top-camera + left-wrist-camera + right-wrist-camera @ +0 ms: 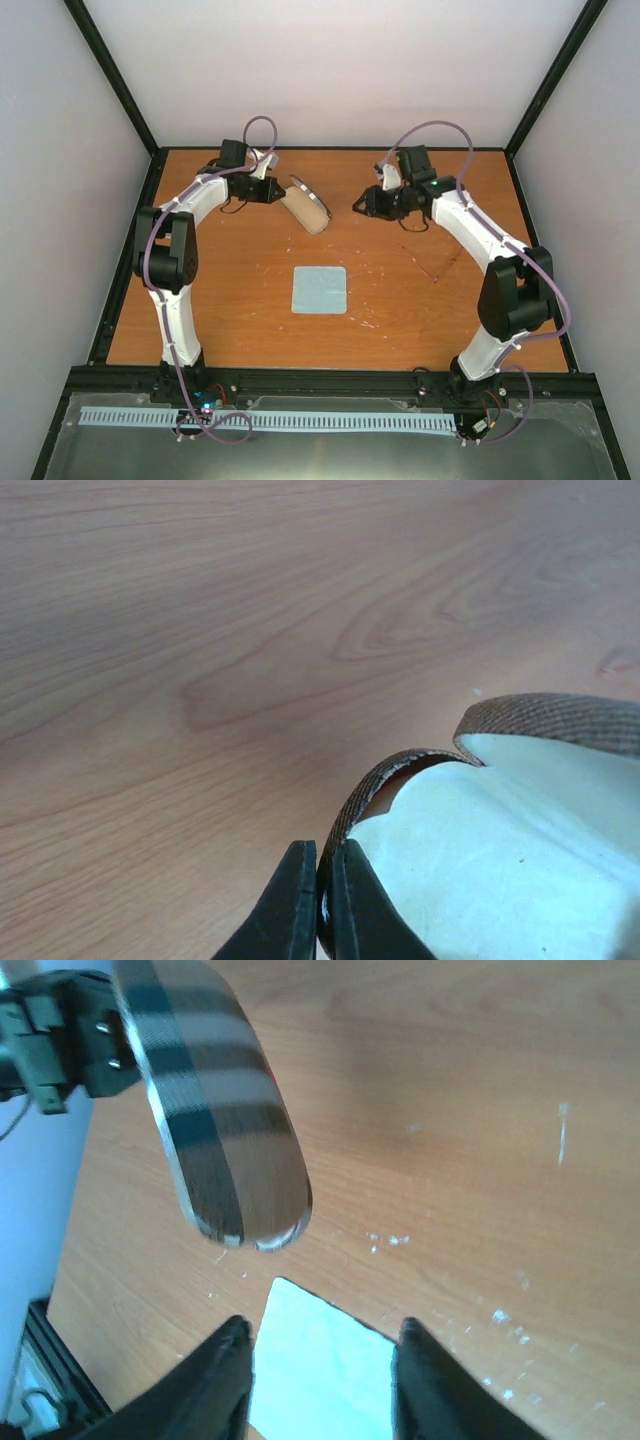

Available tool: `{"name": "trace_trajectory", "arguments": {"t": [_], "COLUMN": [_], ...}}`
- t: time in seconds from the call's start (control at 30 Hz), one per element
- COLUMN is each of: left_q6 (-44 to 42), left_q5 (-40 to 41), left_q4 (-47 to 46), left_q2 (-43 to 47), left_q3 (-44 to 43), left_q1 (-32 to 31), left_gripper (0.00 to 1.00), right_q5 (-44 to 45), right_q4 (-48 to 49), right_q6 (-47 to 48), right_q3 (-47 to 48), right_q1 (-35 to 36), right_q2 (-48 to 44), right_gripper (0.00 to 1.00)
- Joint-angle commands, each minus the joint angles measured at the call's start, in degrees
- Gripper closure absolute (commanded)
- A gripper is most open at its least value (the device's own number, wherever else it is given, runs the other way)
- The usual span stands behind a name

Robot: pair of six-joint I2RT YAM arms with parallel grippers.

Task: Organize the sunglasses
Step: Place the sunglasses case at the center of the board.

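Note:
The brown case (310, 210) with grey stripes hangs open in my left gripper above the back middle of the table. My left gripper (272, 190) is shut on the edge of its flap; the left wrist view shows my left gripper (320, 848) pinching the brown woven rim (400, 770) beside the pale lining. My right gripper (360, 207) is open and empty just right of the case. In the right wrist view the right gripper (322, 1330) hovers over the table, with the case (225, 1150) ahead. The thin pinkish sunglasses (432, 260) lie faintly visible on the table under the right arm.
The pale blue square cloth (320, 290) lies flat at the table's middle and shows between my right fingers in the right wrist view (320, 1370). The left gripper's body (60, 1040) is at the top left there. Black frame posts and white walls enclose the table.

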State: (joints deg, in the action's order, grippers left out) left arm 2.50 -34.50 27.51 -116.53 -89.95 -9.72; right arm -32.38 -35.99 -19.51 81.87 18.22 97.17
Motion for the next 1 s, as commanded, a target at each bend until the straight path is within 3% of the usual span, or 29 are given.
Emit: {"name": "trace_trajectory", "arguments": {"t": [0.0, 0.1, 0.13, 0.47, 0.83, 0.97], "left_q6": [7.44, 9.17, 9.35, 8.82, 7.97, 7.06], "left_q5": [8.71, 11.22, 12.15, 17.20, 18.01, 18.27], "left_q4": [-1.46, -0.36, -0.42, -2.13, -2.93, -2.93], "left_q2": [-2.30, -4.60, -4.94, -6.01, -9.38, -9.03], "left_q3": [-3.25, -4.13, -3.99, 0.51, -1.28, -0.67], "left_q1": [-1.02, -2.42, -3.21, -10.16, -10.89, -11.95], "left_gripper": [1.00, 1.00, 1.00, 1.00, 1.00, 0.93], "right_q5": [6.86, 7.86, 8.36, 14.97, 20.41, 20.77], "right_q4": [2.34, 1.49, 1.25, -2.07, -3.69, -2.14], "right_q6": [-2.63, -3.59, -4.22, -7.85, -10.82, -11.74], "right_q3": [-4.98, -5.32, -5.35, -4.57, -3.37, -2.79], "right_q1": [4.43, 7.30, 7.87, 9.71, 9.82, 9.82], "right_q2": [1.72, 4.37, 5.34, 13.89, 19.50, 20.18], "right_gripper": [0.74, 0.96, 0.97, 0.97, 0.97, 0.97]}}
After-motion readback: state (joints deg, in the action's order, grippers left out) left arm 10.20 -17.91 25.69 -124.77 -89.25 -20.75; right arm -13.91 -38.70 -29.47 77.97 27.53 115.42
